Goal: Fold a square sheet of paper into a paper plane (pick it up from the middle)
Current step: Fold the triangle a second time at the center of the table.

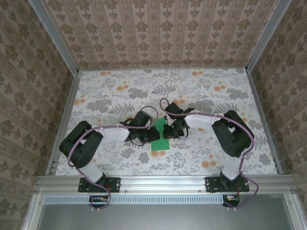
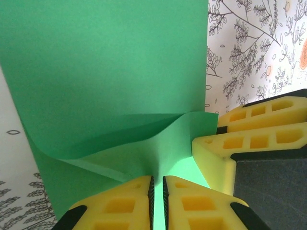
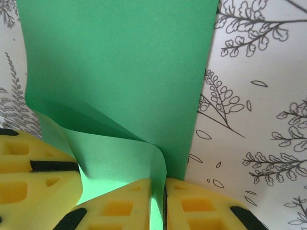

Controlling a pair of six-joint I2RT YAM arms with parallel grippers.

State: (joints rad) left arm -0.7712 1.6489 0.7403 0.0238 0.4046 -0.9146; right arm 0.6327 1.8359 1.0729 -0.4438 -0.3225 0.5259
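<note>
Pinching from opposite sides, the left claw (image 2: 158, 186) and the right claw (image 3: 158, 190) are each seen clenched on a raised fold of the square sheet of paper (image 2: 105, 72), which is held at the middle of the counter (image 1: 216, 158), between the two arms. From the overhead view, the flat remainder of the sheet is spread from the claws toward the arm bases, its length running near to far. Neither arm is judged nearer, so the coming crease is expected to be pressed across that near-to-far line.
</note>
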